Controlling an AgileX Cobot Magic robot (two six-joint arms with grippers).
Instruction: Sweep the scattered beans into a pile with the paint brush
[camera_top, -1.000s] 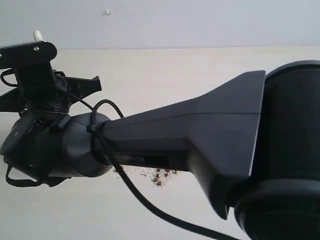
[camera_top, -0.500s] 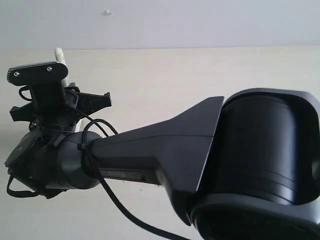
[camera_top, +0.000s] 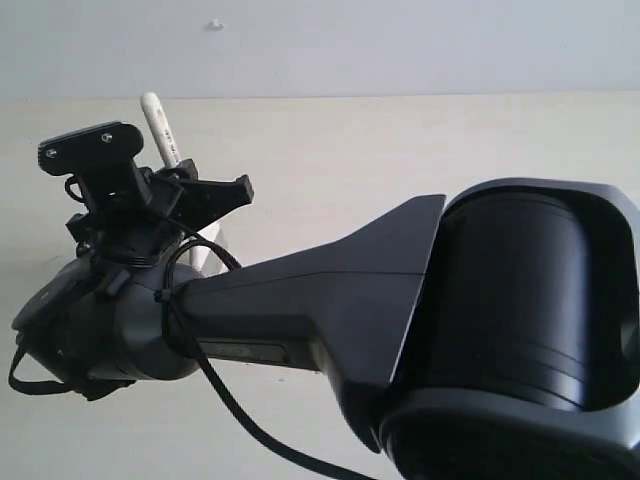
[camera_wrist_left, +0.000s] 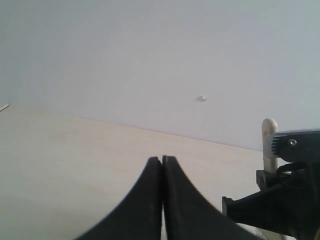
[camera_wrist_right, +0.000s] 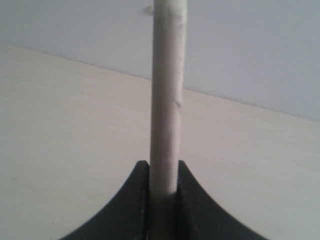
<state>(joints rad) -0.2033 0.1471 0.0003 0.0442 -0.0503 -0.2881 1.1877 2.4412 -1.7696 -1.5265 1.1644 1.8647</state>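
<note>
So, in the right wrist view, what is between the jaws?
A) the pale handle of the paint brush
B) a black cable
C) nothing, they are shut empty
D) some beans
A: the right gripper has its jaws closed on the paint brush, whose pale handle rises from between them.

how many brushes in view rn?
1. The paint brush is clamped in the right gripper, its handle sticking out past the fingers; the bristles are out of sight. The arm blocks much of the table, so another could be hidden.
</note>
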